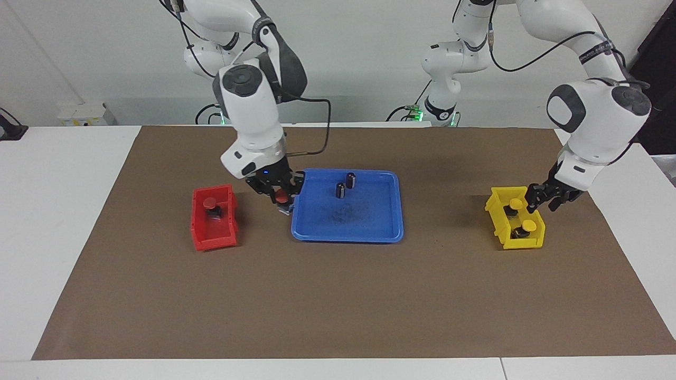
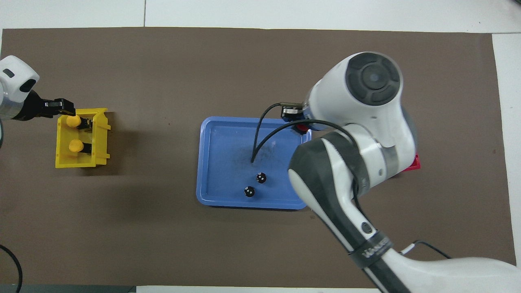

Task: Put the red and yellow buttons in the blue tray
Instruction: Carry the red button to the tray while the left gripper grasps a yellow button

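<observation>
Right gripper [image 1: 281,200] holds a red button [image 1: 282,197] at centre frame, by our blue tray [image 1: 369,232]; left gripper [image 1: 544,198] we cannot judge

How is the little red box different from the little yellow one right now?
The red bin holds one red-capped button; the yellow bin holds two yellow-capped buttons.

The red bin sits toward the right arm's end of the table, the yellow bin toward the left arm's end.

The left gripper is at the yellow bin's rim; no gripper is at the red bin.

Both are small open bins beside the blue tray.
</observation>
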